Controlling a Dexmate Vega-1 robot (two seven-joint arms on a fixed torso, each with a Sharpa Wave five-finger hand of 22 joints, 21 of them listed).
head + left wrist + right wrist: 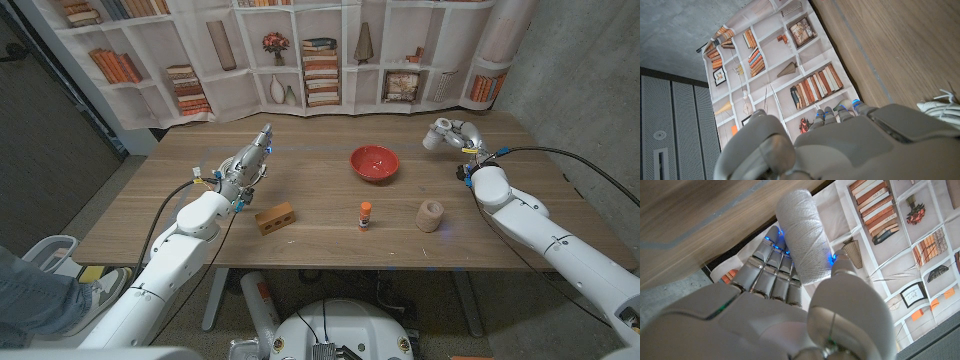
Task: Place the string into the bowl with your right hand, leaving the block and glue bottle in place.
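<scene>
Nearer than the right hand (452, 135) stand a tan twine roll (430, 215), orange-capped glue bottle (365, 214) and wooden block (274, 217), the red bowl (374, 161) lies to its left, while its fingers (771, 265) and thumb clasp the white string spool (805, 236) above the wooden table (320, 185).

In the head view, the right hand (452, 135) leaves most of the white spool of string (432, 139) in sight beyond the bowl (374, 162), so the grip can be made out there. In the right wrist view the spool's (805, 235) lower end shows between the fingers (771, 272) and thumb. The glue bottle's (365, 214) label is too small to read. The left hand (840, 145) is cut off by the left wrist picture's edge.
</scene>
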